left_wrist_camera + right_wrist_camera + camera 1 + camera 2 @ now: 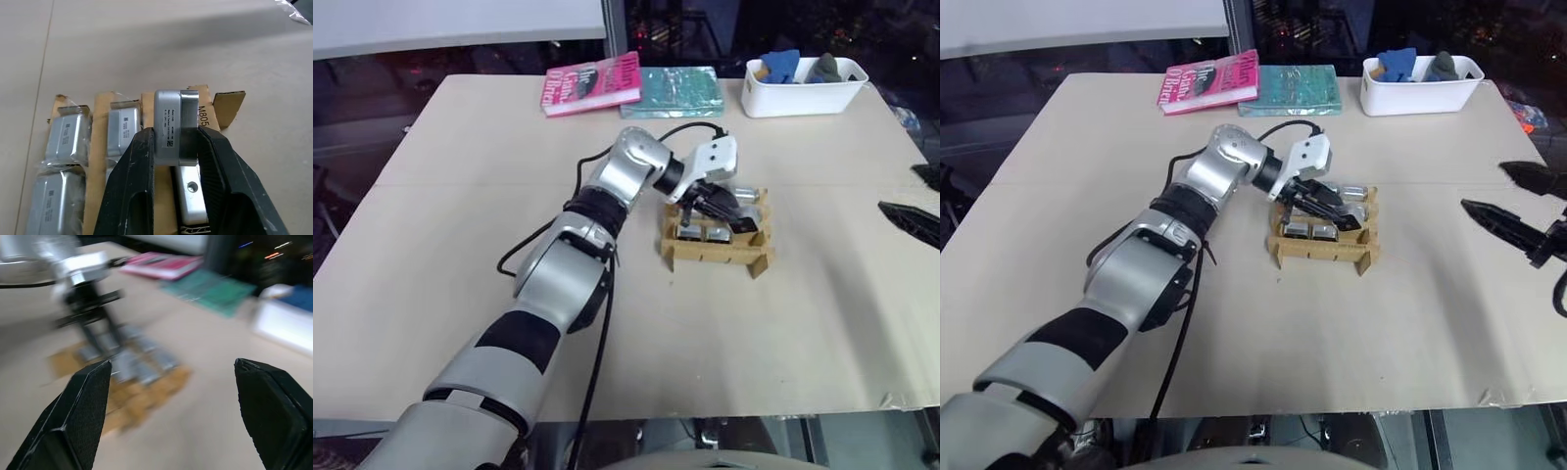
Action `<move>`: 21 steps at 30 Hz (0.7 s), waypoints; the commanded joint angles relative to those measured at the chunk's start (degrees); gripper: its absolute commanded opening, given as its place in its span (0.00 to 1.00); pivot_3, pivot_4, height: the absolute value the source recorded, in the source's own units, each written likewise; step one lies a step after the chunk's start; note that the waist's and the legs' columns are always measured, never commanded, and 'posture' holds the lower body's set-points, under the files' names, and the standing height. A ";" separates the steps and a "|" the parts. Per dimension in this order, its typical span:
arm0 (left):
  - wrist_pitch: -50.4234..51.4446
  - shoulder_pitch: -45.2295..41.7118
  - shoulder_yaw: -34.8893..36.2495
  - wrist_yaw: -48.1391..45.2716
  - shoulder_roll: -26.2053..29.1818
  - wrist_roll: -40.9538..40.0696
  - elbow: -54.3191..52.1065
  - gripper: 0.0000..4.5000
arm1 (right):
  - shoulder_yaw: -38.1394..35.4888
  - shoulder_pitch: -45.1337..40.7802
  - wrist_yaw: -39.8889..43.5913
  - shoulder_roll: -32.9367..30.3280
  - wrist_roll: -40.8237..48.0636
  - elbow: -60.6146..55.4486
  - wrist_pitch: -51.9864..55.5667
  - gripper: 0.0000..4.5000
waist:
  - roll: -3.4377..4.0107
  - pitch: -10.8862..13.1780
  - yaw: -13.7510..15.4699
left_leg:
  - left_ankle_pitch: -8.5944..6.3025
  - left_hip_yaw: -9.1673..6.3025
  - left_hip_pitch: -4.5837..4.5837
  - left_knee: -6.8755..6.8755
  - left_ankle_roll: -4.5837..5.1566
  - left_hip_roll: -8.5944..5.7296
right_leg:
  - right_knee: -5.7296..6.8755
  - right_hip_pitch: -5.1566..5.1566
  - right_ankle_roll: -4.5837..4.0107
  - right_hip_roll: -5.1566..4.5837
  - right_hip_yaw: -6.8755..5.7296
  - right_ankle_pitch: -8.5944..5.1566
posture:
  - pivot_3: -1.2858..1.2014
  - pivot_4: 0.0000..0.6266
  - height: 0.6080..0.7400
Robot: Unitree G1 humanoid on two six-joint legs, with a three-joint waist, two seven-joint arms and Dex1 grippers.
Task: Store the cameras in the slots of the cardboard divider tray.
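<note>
The brown cardboard divider tray (720,257) sits right of the table's middle, and several silvery cameras (66,134) lie in its slots. My left gripper (176,136) hangs over the tray's near-right part, shut on one more camera (175,122), which it holds upright just above a slot. Under it, another camera (188,196) lies in the same row. My right gripper (1485,187) hovers open and empty above the table, well to the right of the tray. The right wrist view looks across at the tray (132,401) and my left gripper.
A white bin (803,93) holding blue and grey items stands at the far right. A pink book (590,83) and a green book (680,90) lie side by side along the far edge. A black cable (597,362) runs along my left arm.
</note>
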 commanded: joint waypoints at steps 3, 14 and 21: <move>0.92 -1.82 1.69 0.49 -0.17 -0.24 -2.74 0.20 | -1.18 -1.93 8.68 -3.44 -0.48 1.67 1.77 0.88 | 0.00 0.00 -0.06 | 0.00 -0.04 0.02 0.03 0.00 0.01 | 0.07 0.01 0.00 0.00 -0.03 0.00 | 0.52 0.24 1.00; 0.21 -2.40 0.79 0.88 -1.49 1.62 -1.26 0.20 | -9.09 3.01 14.46 -1.76 -2.85 -1.05 4.69 0.88 | 0.00 0.00 -0.09 | -0.01 -0.05 -0.03 0.22 0.01 0.02 | 0.10 0.02 0.05 0.01 -0.02 0.03 | 0.52 0.24 1.00; -0.21 -3.50 0.79 1.70 -3.05 2.98 0.49 0.20 | -9.89 3.17 13.05 -0.46 -2.74 -3.77 5.93 0.88 | 0.00 0.00 -0.14 | -0.01 -0.06 -0.04 0.37 0.02 0.03 | 0.18 0.04 0.10 0.02 -0.01 0.06 | 0.52 0.24 1.00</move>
